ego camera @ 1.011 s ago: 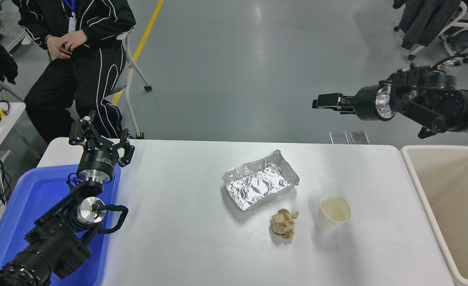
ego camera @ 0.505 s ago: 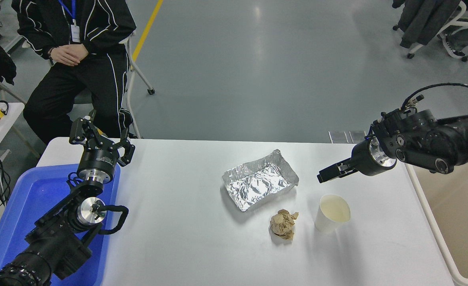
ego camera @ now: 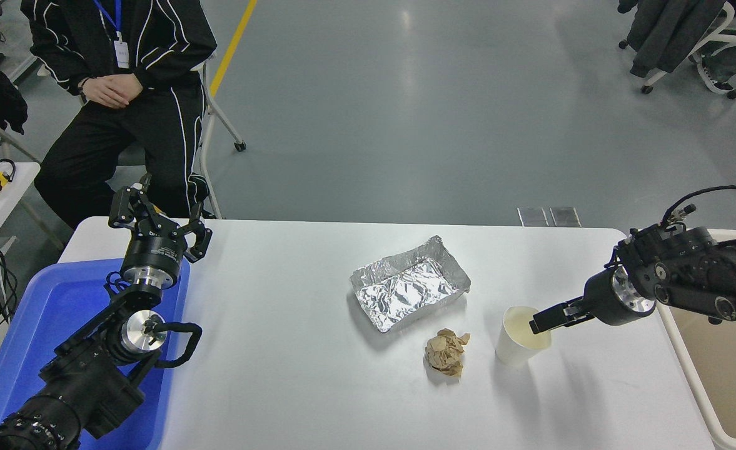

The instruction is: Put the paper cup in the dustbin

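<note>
Your right end effector (ego camera: 539, 323) reached in from the right edge with its tip at the right rim of the paper cup (ego camera: 520, 337), over the cup's open mouth. From this view you could not tell how far its fingers were spread, nor whether they had hold of the rim. The cup stood upright on the white table (ego camera: 317, 387), toward the right side, its cream inside facing up.

Just left of the cup lay a crumpled brown paper wad (ego camera: 446, 352), near it but apart. Farther back and left of both sat a crinkled silver foil tray (ego camera: 409, 283), its open side up.

The beige dustbin (ego camera: 680, 350) stood against the table's right end, its thick rim partly hidden behind your right arm, well apart from the cup.

Your left arm was parked at the lower left, over a bright blue plastic tub (ego camera: 42, 312), and its end effector (ego camera: 158, 219) pointed away from you with its fingers spread apart and nothing between them.

A person in a black tracksuit with white stripes sat on a chair beyond the table's far left corner, both hands (ego camera: 110, 92) resting together in the lap.
</note>
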Robot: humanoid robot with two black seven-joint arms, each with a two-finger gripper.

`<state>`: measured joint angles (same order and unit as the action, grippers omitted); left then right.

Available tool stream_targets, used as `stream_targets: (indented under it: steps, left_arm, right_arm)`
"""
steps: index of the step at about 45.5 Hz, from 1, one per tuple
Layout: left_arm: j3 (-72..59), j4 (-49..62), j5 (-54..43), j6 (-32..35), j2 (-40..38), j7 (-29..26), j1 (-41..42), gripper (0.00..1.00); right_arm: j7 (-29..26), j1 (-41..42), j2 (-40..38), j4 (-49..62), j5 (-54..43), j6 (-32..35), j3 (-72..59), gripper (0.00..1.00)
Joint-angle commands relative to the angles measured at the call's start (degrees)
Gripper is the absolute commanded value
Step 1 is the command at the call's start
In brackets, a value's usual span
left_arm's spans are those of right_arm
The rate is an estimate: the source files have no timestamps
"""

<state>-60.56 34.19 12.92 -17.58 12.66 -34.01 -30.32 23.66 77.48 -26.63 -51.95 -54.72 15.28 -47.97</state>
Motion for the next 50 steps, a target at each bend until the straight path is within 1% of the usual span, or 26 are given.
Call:
stream_targets:
  steps: [1,8,10,13,15,16,20,23,24,26,28,29,30,41,50]
  left_arm:
    - [0.0,0.0,0.0,0.0,0.0,0.0,0.0,1.00]
    - [0.0,0.0,0.0,0.0,0.0,0.0,0.0,1.00]
    - [0.0,0.0,0.0,0.0,0.0,0.0,0.0,1.00]
    - [0.0,0.0,0.0,0.0,0.0,0.0,0.0,1.00]
    - [0.0,0.0,0.0,0.0,0.0,0.0,0.0,1.00]
    - [0.0,0.0,0.0,0.0,0.0,0.0,0.0,1.00]
    - [0.0,0.0,0.0,0.0,0.0,0.0,0.0,1.00]
    - [0.0,0.0,0.0,0.0,0.0,0.0,0.0,1.00]
    - [0.0,0.0,0.0,0.0,0.0,0.0,0.0,1.00]
    - [0.0,0.0,0.0,0.0,0.0,0.0,0.0,1.00]
    - [0.0,0.0,0.0,0.0,0.0,0.0,0.0,1.00]
    - [0.0,0.0,0.0,0.0,0.0,0.0,0.0,1.00]
    - [0.0,0.0,0.0,0.0,0.0,0.0,0.0,1.00]
    - [0.0,0.0,0.0,0.0,0.0,0.0,0.0,1.00]
    - [0.0,0.0,0.0,0.0,0.0,0.0,0.0,1.00]
  right_arm:
    - [0.1,-1.5,0.0,0.2,-0.2,-2.4,0.2,0.99]
    - [0.1,-2.5,0.7,0.3,-0.2,-5.9,0.2,0.98]
    - [0.1,-2.6,1.3,0.3,-0.2,-7.5,0.1,0.95]
    - [0.1,-2.7,2.0,0.4,-0.2,-7.8,0.1,0.93]
    - [0.2,-2.9,2.5,0.9,-0.3,-8.0,0.1,0.90]
    - [0.2,-3.2,2.8,1.4,-0.3,-8.1,0.1,0.86]
    - [0.3,-3.7,4.0,3.0,-0.3,-8.2,0.0,0.83]
    - [0.3,-4.2,4.1,3.1,-0.3,-8.3,0.0,0.76]
    - [0.4,-4.2,4.2,3.1,-0.4,-8.4,-0.2,0.67]
    - [0.4,-4.3,4.3,3.2,-0.5,-8.5,-0.3,0.54]
    - [0.4,-4.3,4.7,3.3,-1.2,-8.6,-0.6,0.23]
    - [0.4,-4.3,4.7,3.3,-1.5,-8.7,-0.6,0.15]
    - [0.4,-4.4,4.7,3.3,-2.0,-8.6,-0.6,0.00]
    - [0.2,-5.6,4.6,6.2,-1.0,-8.5,0.2,0.00]
    - [0.3,-5.1,4.1,6.3,-1.0,-8.6,0.8,0.00]
